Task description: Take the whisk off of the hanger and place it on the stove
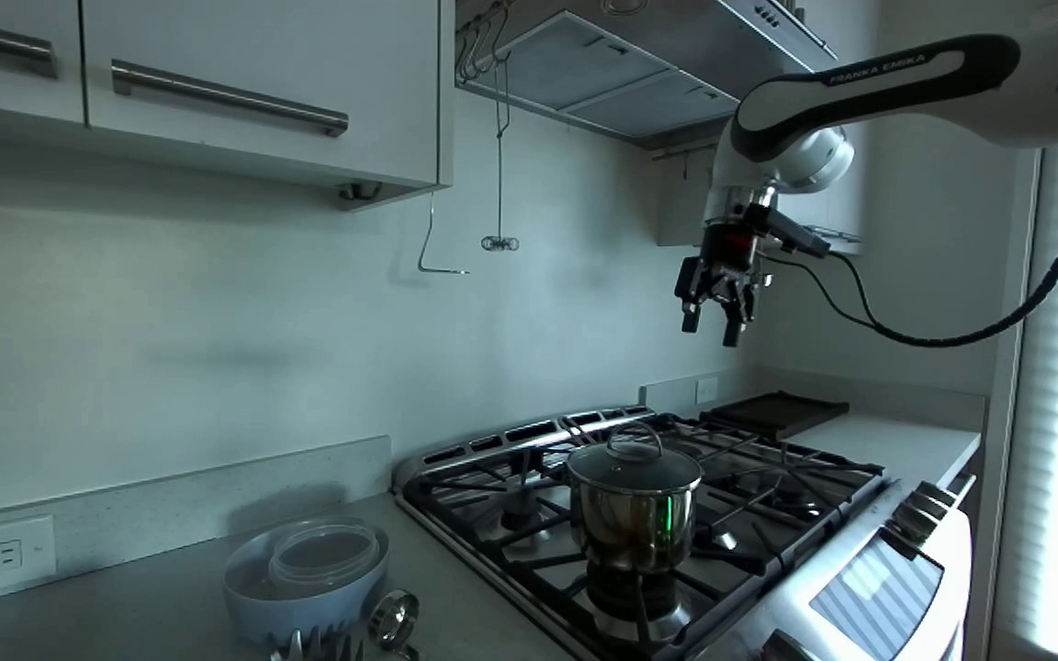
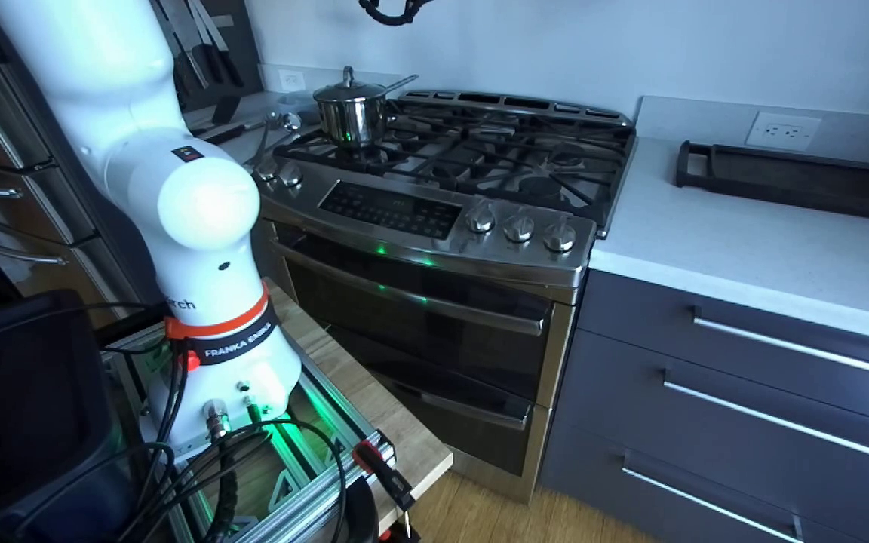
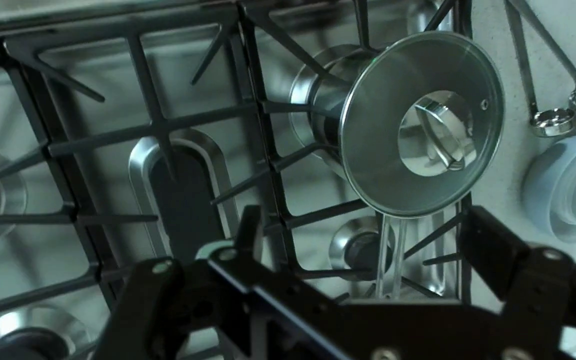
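Note:
The whisk [image 1: 500, 243] hangs straight down by its thin handle from the hanger hooks [image 1: 474, 55] under the range hood in an exterior view, its small coiled end lowest. Well to the right of it in that view, and somewhat lower, is my gripper [image 1: 711, 323], pointing down above the stove [image 1: 786, 606]. Its fingers are spread apart with nothing between them. In the wrist view the gripper [image 3: 366, 235] is also open, over the black grates [image 3: 158, 120]. The wrist view does not show the whisk. The stove [image 2: 510, 260] also appears from its front in an exterior view.
A lidded steel pot [image 1: 635, 523] stands on a burner, its handle [image 3: 388, 255] toward the wall. A bent wire hook [image 1: 428, 252] hangs beside the whisk. Plastic bowls [image 1: 253, 588] and ladles sit beside the stove; a black tray [image 2: 804, 181] lies on the opposite counter. The hood [image 1: 621, 73] is overhead.

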Robot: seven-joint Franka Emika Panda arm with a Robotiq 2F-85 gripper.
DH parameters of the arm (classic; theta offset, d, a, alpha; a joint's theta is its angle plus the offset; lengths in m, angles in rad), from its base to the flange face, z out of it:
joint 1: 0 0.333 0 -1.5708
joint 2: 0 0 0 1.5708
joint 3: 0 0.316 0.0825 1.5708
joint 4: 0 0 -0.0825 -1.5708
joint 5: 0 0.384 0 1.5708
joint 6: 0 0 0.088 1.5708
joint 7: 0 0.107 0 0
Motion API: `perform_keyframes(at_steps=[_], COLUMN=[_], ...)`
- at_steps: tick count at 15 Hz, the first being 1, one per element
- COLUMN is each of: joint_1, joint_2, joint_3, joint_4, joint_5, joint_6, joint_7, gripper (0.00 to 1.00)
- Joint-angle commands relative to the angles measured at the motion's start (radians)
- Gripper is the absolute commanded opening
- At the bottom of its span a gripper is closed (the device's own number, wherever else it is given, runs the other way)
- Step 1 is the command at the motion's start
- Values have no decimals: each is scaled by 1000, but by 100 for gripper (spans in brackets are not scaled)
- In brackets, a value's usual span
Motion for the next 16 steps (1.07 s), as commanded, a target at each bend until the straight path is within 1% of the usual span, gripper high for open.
perform_keyframes(at_steps=[1, 2, 3, 4, 6, 8, 12, 14, 16], joint_1=[12, 17, 11, 14, 17, 16, 19, 26, 41], joint_2=[-40, -33, -11, -11, -11, -35, -84, -113, -143], joint_3=[-1, -1, -2, -2, -1, -11, -22, -30, -44], joint_4=[-39, -37, 3, 3, 0, -27, -72, -110, -160], joint_5=[-19, -4, -5, -5, -5, 88, 214, 296, 407], joint_6=[78, 94, 51, 61, 68, 182, 395, 504, 602], joint_7=[-171, -228, -143, -176, -202, -237, -313, -379, -481], gripper=[100, 100, 100, 100, 100, 100, 100, 100, 100])
